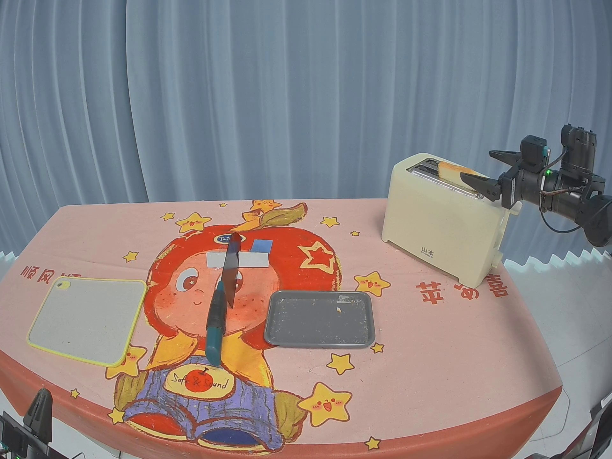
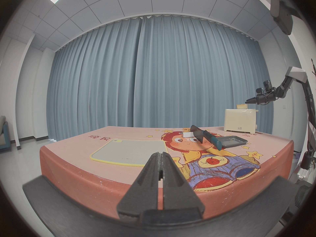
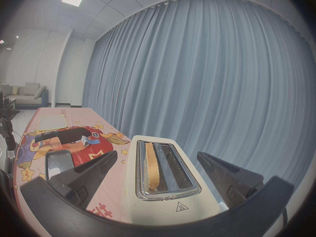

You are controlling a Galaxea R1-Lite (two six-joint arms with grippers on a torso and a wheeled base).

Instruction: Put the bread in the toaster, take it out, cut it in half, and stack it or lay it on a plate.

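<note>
The bread [image 1: 454, 172] stands on edge in the toaster [image 1: 440, 224] at the far right corner of the table [image 1: 446, 364], its top crust poking a little above the slot. In the right wrist view the slice [image 3: 152, 170] sits in the slot on the side toward the grey tray [image 3: 59, 162], and the other slot is bare.

The right end effector [image 1: 477, 165] hangs just off the toaster's right end, a little above its top, with the fingers spread wide and holding nothing. The slice's long axis runs along the slot, in line with the way this end effector points, so the two fingers [image 3: 89, 171] stand to either side of the toaster's width, facing the flat sides of the bread. The slice lies ahead of and below the fingertips, slightly off toward one finger. A pinch on it would likely call for going forward and down and shifting toward the tray side.

The left end effector [image 2: 161, 155] is pressed shut on nothing, low off the table's near left edge by the cutting board [image 1: 86, 320]. It is well apart from the toaster, so the right arm is plainly the nearer one. The knife [image 1: 220, 307] lies on the table between board and tray.
</note>
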